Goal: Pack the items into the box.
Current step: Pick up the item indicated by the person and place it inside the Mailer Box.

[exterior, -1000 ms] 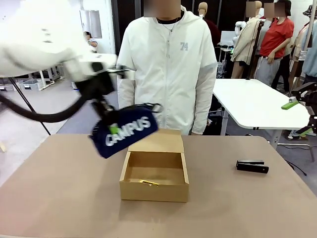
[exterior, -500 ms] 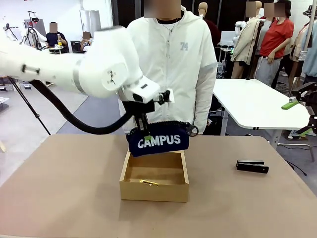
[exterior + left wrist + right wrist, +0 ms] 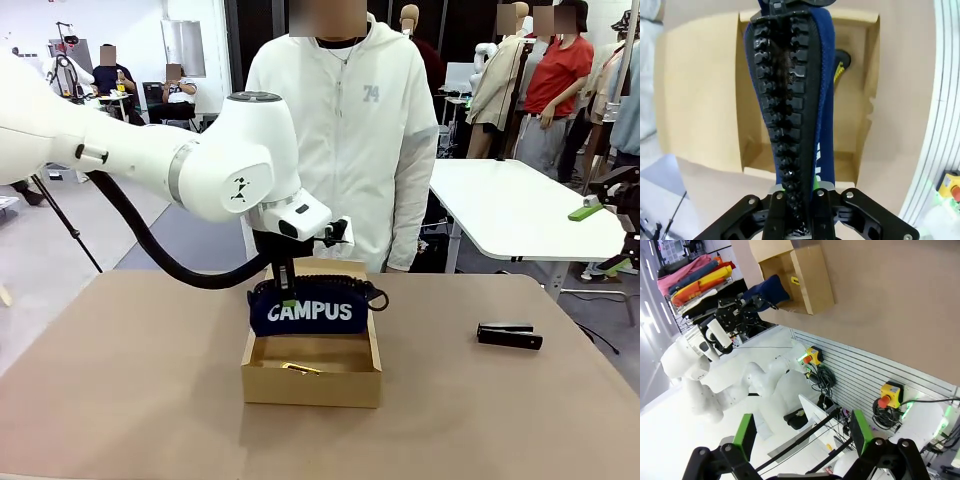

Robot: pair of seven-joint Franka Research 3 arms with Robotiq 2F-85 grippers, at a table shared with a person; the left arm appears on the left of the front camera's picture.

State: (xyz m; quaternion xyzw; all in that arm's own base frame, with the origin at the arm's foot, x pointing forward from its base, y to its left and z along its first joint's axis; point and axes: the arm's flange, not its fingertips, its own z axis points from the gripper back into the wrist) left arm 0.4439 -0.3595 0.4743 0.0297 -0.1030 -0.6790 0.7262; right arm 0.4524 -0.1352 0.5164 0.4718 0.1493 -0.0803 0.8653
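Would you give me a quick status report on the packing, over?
Left gripper shut on CAMPUS pouch, over open cardboard box. Right gripper open, aside. Pen-like tool in box, black stapler on table. Nothing in the way.

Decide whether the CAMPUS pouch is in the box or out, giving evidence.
Not fully in: the pouch hangs upright at the mouth of the box, held by its zipper edge in the left gripper.

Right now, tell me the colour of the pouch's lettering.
White "CAMPUS" lettering on the navy zip pouch; front view shows it best.
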